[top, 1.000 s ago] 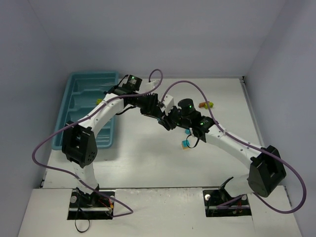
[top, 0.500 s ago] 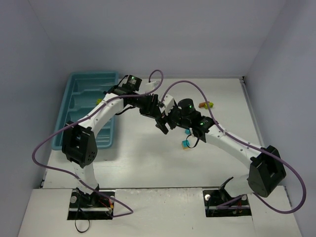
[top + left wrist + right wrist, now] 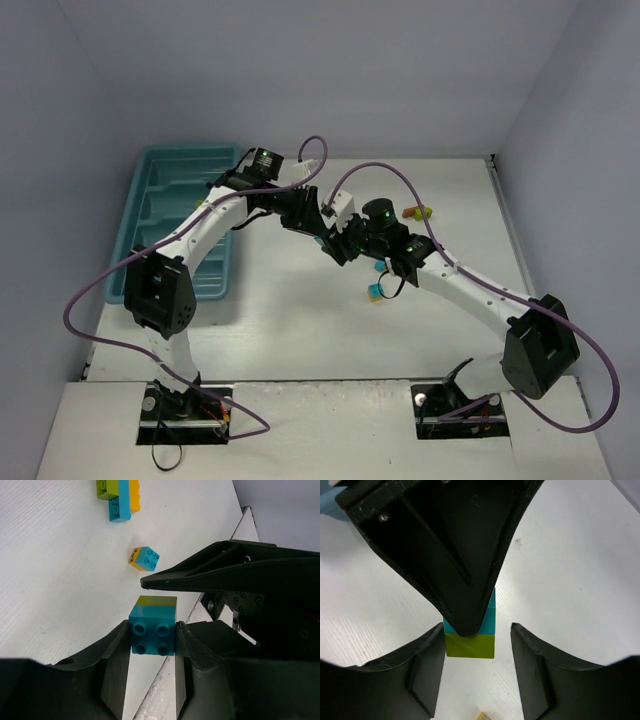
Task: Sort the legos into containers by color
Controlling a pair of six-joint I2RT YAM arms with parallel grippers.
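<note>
Tray (image 3: pixel 165 180): teal with long compartments, at the left of the bench (image 3: pixel 300 320), well apart from both tools.
Left tool (image 3: pixel 152 637): pinching a cyan and lime brick (image 3: pixel 152 612), one finger pressed on each side, the cyan half nearer the wrist.
Held brick: near the middle of the bench, right of the tray. It does not touch the surface.
Right tool (image 3: pixel 477 626): fingers spread around that same brick, one just beside it, a clear gap at the other.
Loose bricks: an orange and cyan brick (image 3: pixel 144 559) lies near the tools. Farther right sits a cluster (image 3: pixel 119 497) of lime, cyan and orange bricks.
</note>
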